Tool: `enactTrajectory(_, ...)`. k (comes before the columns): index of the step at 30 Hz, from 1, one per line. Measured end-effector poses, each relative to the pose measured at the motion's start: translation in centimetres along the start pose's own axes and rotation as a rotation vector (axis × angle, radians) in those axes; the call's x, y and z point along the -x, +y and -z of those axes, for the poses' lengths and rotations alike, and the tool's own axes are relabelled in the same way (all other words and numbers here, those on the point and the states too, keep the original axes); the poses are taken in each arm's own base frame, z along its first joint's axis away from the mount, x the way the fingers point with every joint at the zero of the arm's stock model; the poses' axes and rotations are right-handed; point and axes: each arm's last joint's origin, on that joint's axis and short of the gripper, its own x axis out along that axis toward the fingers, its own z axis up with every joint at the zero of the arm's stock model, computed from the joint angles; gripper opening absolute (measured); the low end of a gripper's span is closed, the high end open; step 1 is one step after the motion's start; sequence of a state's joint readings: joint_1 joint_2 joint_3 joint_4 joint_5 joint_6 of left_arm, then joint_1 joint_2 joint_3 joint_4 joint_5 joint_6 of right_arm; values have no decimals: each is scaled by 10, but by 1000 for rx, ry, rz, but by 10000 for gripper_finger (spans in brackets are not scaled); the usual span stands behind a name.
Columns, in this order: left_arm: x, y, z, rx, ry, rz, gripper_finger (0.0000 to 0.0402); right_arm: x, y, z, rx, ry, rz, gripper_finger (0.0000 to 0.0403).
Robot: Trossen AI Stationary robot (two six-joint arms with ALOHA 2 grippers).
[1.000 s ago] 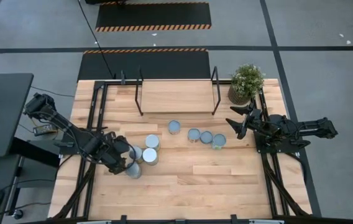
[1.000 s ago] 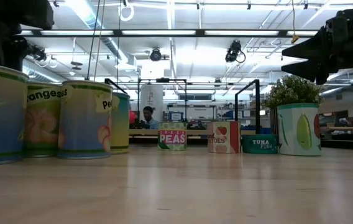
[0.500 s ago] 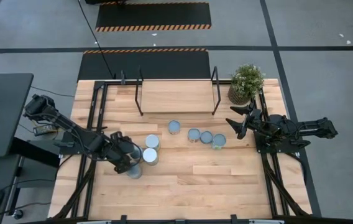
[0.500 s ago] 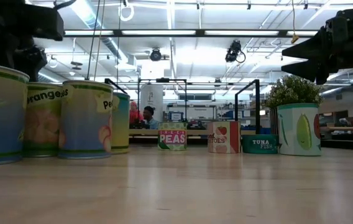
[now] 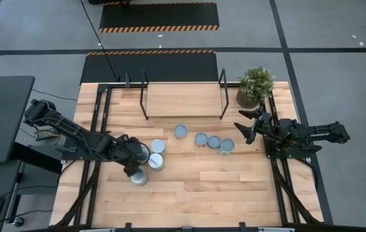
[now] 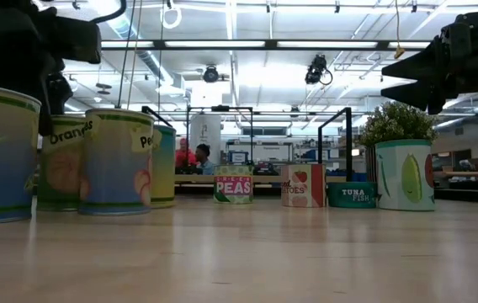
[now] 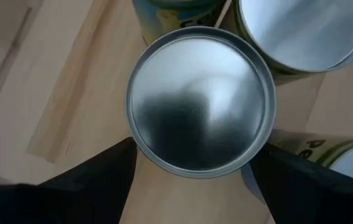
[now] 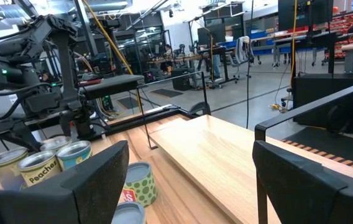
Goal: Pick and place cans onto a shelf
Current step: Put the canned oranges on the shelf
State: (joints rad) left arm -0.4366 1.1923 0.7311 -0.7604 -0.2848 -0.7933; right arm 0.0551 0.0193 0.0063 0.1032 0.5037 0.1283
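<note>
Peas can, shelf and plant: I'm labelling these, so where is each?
Peas can [image 6: 233, 188], low view, on its green label.
Shelf [image 5: 183, 100], high view, on the bare wood board.
Plant [image 5: 256, 82], high view, on its leaves.

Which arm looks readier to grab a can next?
The left. Its gripper is right over a can in the left cluster, fingers open on either side of it. The right gripper is off beside the plant, apart from the cans; the shelf is empty.
</note>
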Motion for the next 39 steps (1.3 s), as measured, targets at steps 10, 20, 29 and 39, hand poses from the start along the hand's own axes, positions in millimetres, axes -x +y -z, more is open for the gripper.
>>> enactTrajectory(10, -3, 3, -13, -3, -30, 60, 314, 0, 0, 0, 1, 0, 0, 349)
enactTrajectory(20, -4, 3, -20, -85, -52, 119, 314, 0, 0, 0, 0, 0, 0, 349)
enactTrajectory(29, -4, 5, -22, -83, -107, 40, 315, 0, 0, 0, 1, 1, 0, 349)
enactTrajectory(39, -5, 6, -21, -62, -71, 66, 316, 0, 0, 0, 0, 0, 0, 349)
